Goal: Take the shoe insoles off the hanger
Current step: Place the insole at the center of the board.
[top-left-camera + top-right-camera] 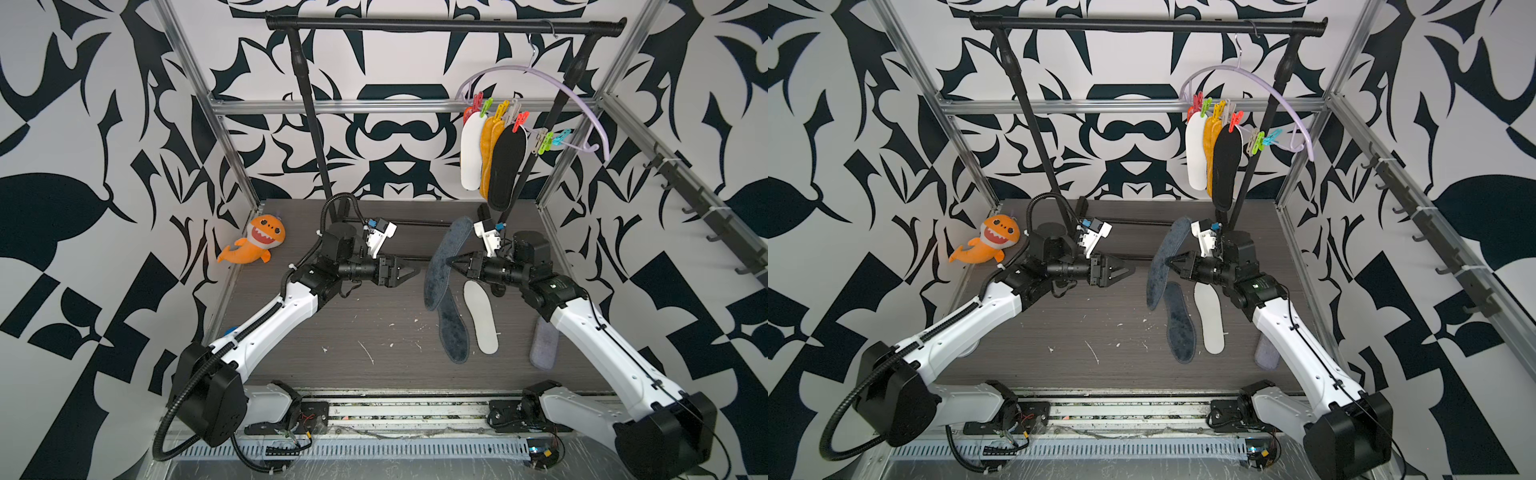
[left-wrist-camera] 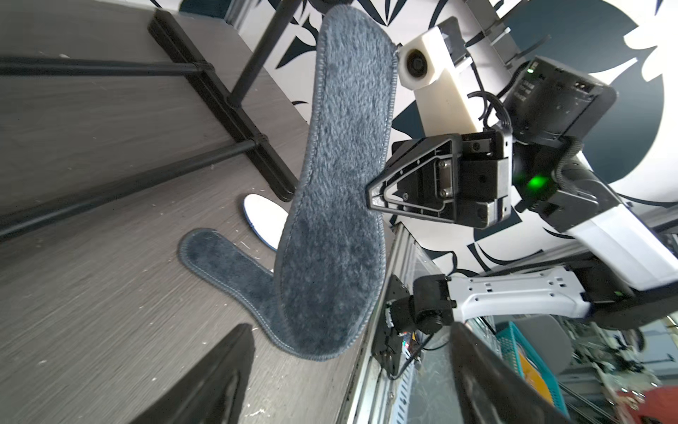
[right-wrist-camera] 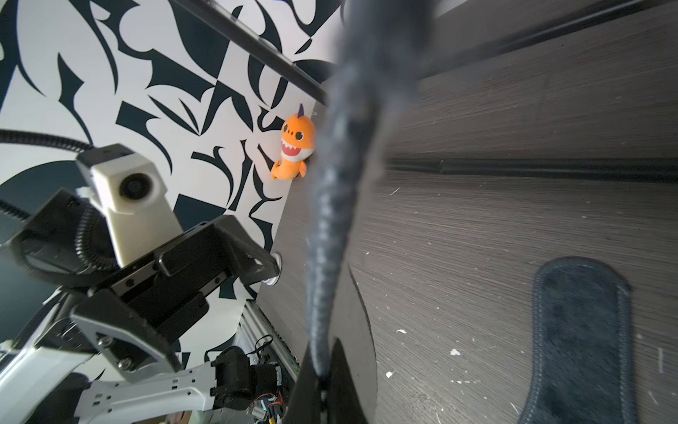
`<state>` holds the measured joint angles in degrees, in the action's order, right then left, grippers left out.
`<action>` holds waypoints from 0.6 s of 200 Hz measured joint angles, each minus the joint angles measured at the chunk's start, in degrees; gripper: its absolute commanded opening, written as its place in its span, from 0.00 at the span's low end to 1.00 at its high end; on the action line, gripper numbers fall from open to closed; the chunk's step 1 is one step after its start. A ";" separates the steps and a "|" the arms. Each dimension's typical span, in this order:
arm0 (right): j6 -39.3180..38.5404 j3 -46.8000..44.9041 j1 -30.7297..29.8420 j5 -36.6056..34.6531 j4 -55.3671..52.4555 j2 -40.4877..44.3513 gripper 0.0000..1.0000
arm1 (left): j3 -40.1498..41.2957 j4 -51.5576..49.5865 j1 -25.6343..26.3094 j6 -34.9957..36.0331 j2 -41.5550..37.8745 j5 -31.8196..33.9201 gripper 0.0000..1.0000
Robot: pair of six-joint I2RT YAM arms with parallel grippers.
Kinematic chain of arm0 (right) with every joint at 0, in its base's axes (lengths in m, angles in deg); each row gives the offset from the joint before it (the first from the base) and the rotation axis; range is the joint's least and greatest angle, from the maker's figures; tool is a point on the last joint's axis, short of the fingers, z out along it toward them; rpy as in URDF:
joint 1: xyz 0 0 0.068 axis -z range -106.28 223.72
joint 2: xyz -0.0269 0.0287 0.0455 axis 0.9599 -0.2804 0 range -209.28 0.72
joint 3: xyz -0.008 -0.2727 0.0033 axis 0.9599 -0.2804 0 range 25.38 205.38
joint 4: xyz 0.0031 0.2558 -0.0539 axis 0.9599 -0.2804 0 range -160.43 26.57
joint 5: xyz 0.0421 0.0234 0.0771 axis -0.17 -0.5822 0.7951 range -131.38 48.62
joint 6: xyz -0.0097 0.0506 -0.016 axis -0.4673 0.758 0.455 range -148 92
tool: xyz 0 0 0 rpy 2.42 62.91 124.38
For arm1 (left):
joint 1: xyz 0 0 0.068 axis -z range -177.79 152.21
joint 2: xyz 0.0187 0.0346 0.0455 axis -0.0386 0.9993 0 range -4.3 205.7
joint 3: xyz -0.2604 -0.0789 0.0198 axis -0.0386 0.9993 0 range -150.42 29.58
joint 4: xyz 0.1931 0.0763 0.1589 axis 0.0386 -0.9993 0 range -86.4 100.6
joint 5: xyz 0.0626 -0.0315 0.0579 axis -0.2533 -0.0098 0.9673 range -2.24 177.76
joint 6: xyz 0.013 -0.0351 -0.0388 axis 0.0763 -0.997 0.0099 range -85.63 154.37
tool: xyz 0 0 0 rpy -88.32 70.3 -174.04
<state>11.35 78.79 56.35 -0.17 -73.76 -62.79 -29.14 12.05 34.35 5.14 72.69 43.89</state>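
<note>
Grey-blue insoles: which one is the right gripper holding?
The raised insole, pinched in the right gripper; the other lies flat on the table beside a white insole.

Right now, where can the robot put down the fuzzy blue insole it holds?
The biggest bare patch is the middle of the table, between the left arm and the dark fuzzy insole lying flat. There is more room near the orange shark. The right side is crowded: that insole, a white insole and a lilac pad.
</note>
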 measured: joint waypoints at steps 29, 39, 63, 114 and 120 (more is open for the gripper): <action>0.59 -0.26 -1.79 2.10 2.49 -1.18 0.00 | 0.02 3.13 -0.07 -2.58 2.05 -3.45 0.78; 0.74 -0.26 -3.10 2.49 3.45 -1.62 0.00 | 0.02 3.98 -0.09 -3.13 2.43 -4.13 0.77; 0.96 -0.26 -5.84 2.80 5.49 -3.04 0.00 | 0.02 5.03 -0.11 -3.87 3.04 -5.03 0.76; 1.86 -0.24 -7.65 3.08 8.22 -5.60 0.00 | 0.26 6.19 -0.15 -4.72 3.17 -5.49 0.62; 2.05 -0.24 -7.65 3.13 8.46 -5.68 0.00 | 0.26 6.45 -0.15 -4.76 3.17 -5.55 0.62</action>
<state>13.41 78.55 48.70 2.95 -65.30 -68.47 -28.87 18.50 34.20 0.37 75.86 38.33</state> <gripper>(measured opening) 0.055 0.638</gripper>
